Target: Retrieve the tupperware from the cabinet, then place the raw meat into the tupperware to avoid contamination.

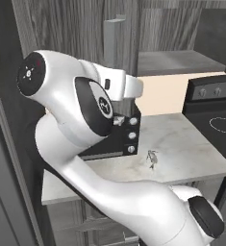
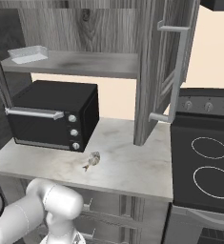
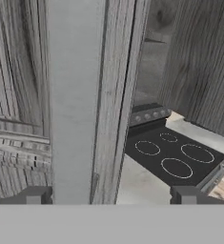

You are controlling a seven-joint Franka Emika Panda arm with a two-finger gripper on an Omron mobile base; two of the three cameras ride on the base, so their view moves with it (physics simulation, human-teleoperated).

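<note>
The cabinet [image 2: 108, 28] stands with its door [image 2: 154, 71] swung out over the counter. On its shelf, at the far left, lies the clear tupperware [image 2: 27, 54]. The raw meat [image 2: 92, 160] [image 1: 152, 158], a small pale lump, rests on the counter in front of the black toaster oven. In the hand view my gripper [image 3: 111, 195] is open, its two fingertips [image 3: 36, 195] spread wide on either side of the door's silver bar handle [image 3: 75, 95], which runs up between them, nearer the left tip, with no contact visible.
A black toaster oven [image 2: 51, 114] sits on the pale counter [image 2: 127, 167] under the shelf. A black stove [image 2: 204, 162] adjoins the counter on the right. My own arm [image 1: 85, 120] blocks much of the left base view.
</note>
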